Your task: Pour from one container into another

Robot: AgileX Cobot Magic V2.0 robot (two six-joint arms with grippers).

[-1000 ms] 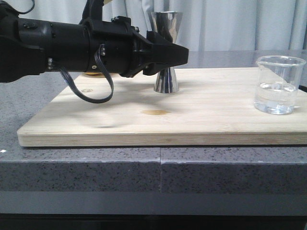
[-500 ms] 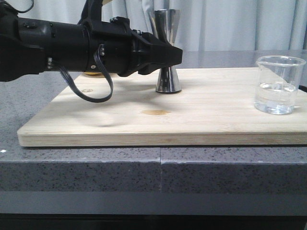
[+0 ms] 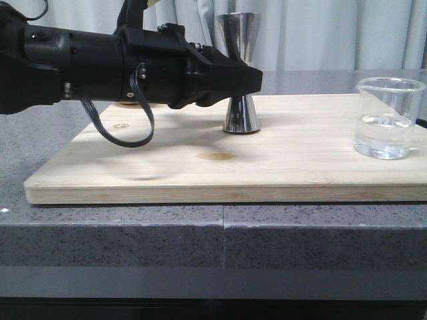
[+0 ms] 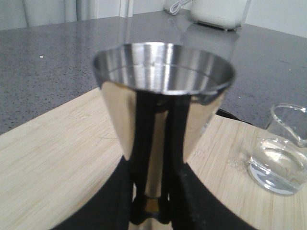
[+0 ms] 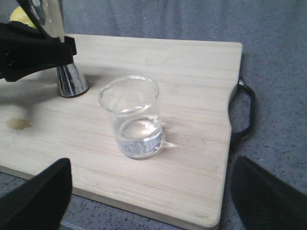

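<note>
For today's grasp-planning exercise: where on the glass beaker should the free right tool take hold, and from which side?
Grip the beaker across its straight clear wall, above the liquid and below the flared rim, so the fingers meet flat glass. Come in level from the right tool side, the near right edge of the wooden board. The pouring lip points roughly toward the steel jigger, so this probably keeps it clear.

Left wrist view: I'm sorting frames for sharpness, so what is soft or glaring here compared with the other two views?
Left wrist view: the jigger stands large in mid-frame, slightly soft, with bright streaks on its steel and the fingers mirrored in it. Front view: the jigger and beaker read fairly sharp. Right wrist view: the beaker is clear; the right gripper's fingers are dark blurs.
</note>
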